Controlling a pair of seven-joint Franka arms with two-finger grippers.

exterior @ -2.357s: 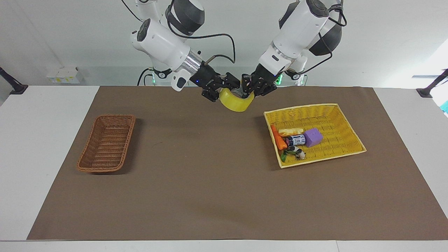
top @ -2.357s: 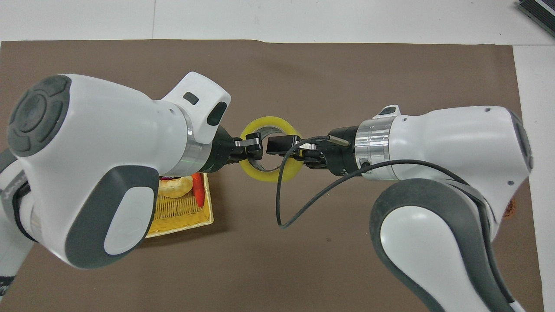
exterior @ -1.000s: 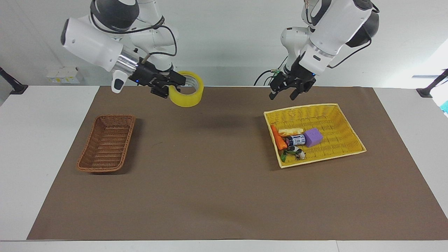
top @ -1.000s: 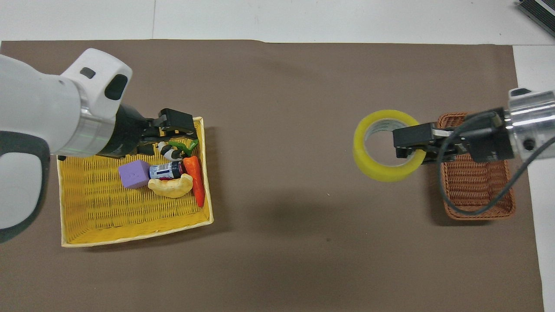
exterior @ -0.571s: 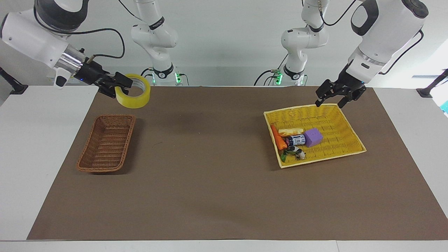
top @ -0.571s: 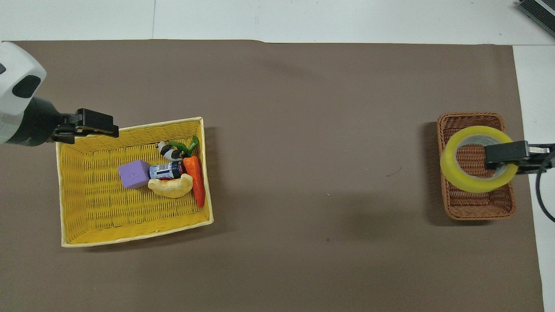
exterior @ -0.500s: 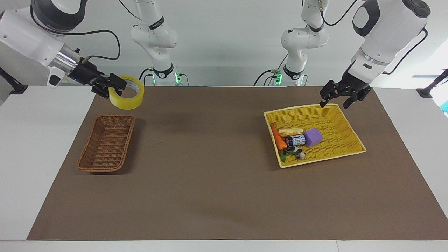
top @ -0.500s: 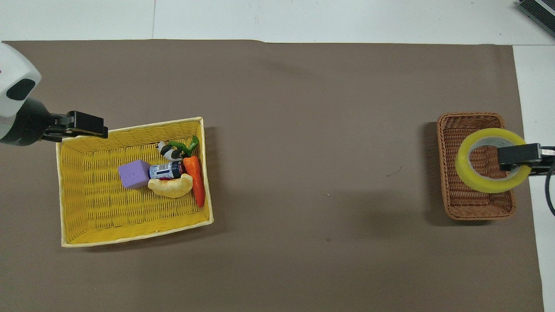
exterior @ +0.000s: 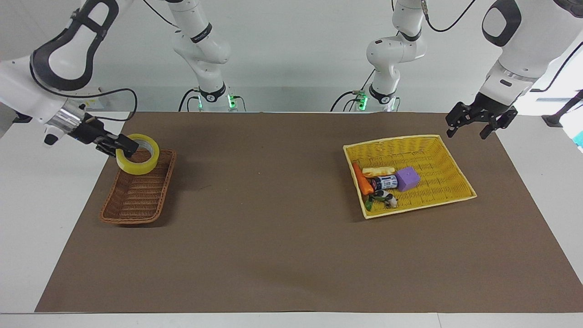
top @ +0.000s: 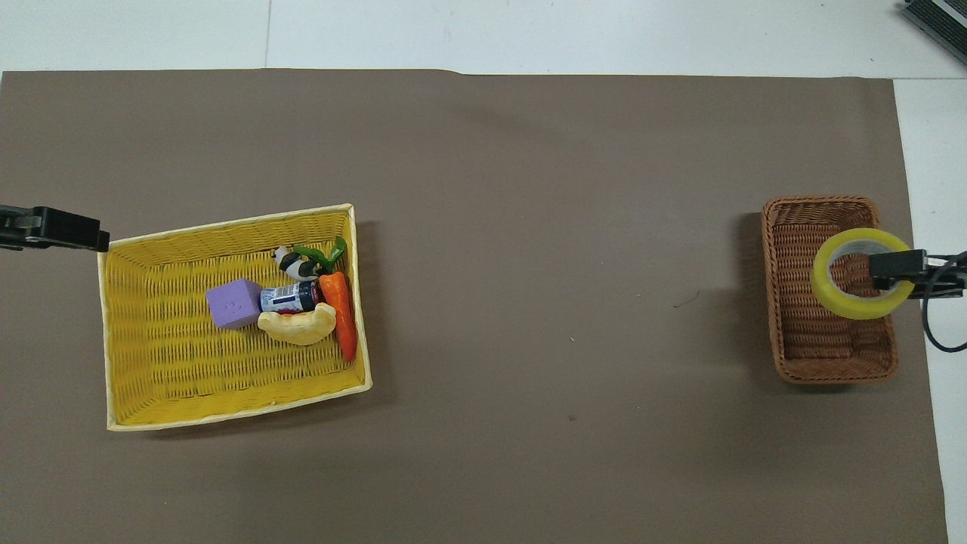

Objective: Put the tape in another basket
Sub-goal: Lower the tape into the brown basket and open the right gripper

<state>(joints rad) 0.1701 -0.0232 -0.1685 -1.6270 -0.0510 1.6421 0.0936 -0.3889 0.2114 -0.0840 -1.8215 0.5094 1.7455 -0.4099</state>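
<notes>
Tape (exterior: 137,160) — pinched by right gripper (exterior: 122,146), held over brown basket (exterior: 139,193), around its middle. Left gripper (exterior: 471,124) — fingers spread, empty, over mat near yellow basket (exterior: 448,157) corner.

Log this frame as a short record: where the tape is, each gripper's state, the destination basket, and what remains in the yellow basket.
tape: held over the brown basket's middle, not released
right gripper: shut on the tape's wall, one finger inside the ring
left gripper: open, holding nothing, waiting past the yellow basket's corner
brown basket: nothing lying in it
yellow basket: holds purple cube, carrot, small bottle, bread piece, toy cow
</notes>
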